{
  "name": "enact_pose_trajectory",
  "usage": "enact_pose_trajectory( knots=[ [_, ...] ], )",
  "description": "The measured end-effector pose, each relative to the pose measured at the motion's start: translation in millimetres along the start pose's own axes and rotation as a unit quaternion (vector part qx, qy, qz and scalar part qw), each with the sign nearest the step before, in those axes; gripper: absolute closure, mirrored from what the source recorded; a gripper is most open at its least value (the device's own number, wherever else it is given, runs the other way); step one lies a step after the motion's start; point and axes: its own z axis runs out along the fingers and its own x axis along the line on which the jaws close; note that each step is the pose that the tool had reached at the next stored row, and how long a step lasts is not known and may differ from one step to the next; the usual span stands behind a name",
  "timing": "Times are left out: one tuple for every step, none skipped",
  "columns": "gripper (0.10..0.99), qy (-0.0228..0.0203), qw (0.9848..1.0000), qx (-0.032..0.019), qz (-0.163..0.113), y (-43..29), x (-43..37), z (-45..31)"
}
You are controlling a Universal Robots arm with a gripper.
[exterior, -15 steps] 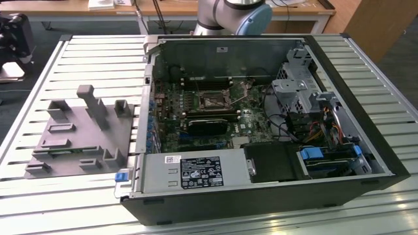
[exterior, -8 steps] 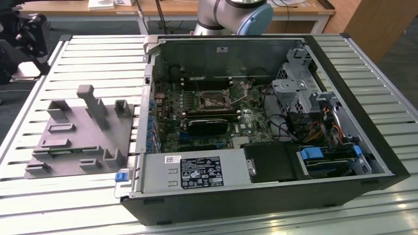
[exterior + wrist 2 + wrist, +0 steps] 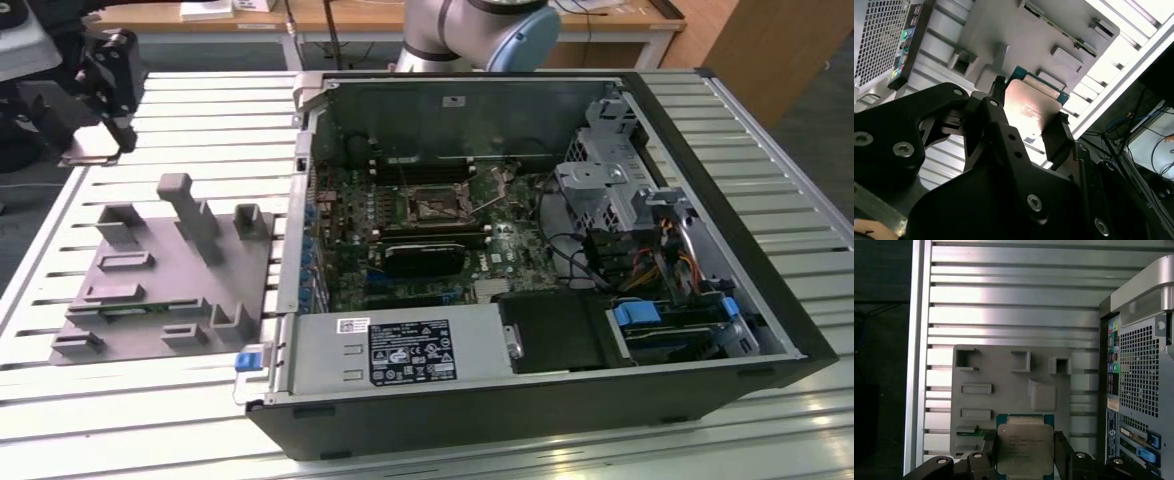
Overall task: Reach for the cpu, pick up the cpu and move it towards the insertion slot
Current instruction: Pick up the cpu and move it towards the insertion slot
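Observation:
The cpu (image 3: 1024, 447), a thin square chip with a silvery top on a green edge, is clamped between my gripper's (image 3: 1025, 446) two black fingers. In the second wrist view the cpu (image 3: 1031, 106) shows tilted, with a finger (image 3: 1055, 137) pressed on one edge and the gripper (image 3: 1026, 122) shut on it. In the exterior view the gripper (image 3: 107, 140) hangs over the table's far corner at the exterior view's left, with the cpu (image 3: 83, 157) at its tip, above and behind the grey fixture. The insertion slot (image 3: 435, 207) lies inside the open computer case, far to the exterior view's right of the gripper.
A grey fixture plate (image 3: 160, 275) with raised blocks lies on the slatted metal table (image 3: 200, 110) beside the computer case (image 3: 534, 400). Inside the case are a black heatsink-like block (image 3: 424, 255), a power supply (image 3: 400, 350), a drive cage (image 3: 607, 185) and cables. The arm's base (image 3: 474, 35) stands behind the case.

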Motion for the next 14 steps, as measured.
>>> enact_pose_trajectory(
  knots=[
    [0.545,0.0000,1.0000,0.0000,0.000,0.0,-4.2,0.0],
    [0.545,0.0001,1.0000,0.0000,0.000,0.0,-8.7,-0.1],
    [0.545,0.0000,1.0000,0.0000,0.000,-0.1,-13.6,-0.1],
    [0.545,0.0000,1.0000,0.0000,0.000,-0.1,-18.1,0.0],
    [0.545,0.0000,1.0000,0.0000,0.000,-0.1,-22.6,0.0],
    [0.545,0.0001,1.0000,0.0000,0.000,-0.2,-27.1,-0.1],
    [0.545,0.0001,1.0000,0.0001,0.000,-0.2,-31.6,-0.2],
    [0.545,0.0000,1.0000,0.0000,0.000,-0.2,-36.1,-0.1],
    [0.545,0.0000,1.0000,0.0000,0.000,-0.2,-40.6,-0.1],
    [0.545,0.0000,1.0000,0.0000,0.000,-0.3,-45.1,-0.1],
    [0.545,0.0001,1.0000,0.0001,0.000,-0.3,-50.0,-0.2],
    [0.545,0.0001,1.0000,0.0000,0.000,-0.4,-54.5,-0.2],
    [0.545,0.0001,1.0000,0.0001,0.000,-0.4,-59.0,-0.2],
    [0.545,0.0000,1.0000,0.0000,0.000,-0.4,-63.5,-0.1]
  ],
)
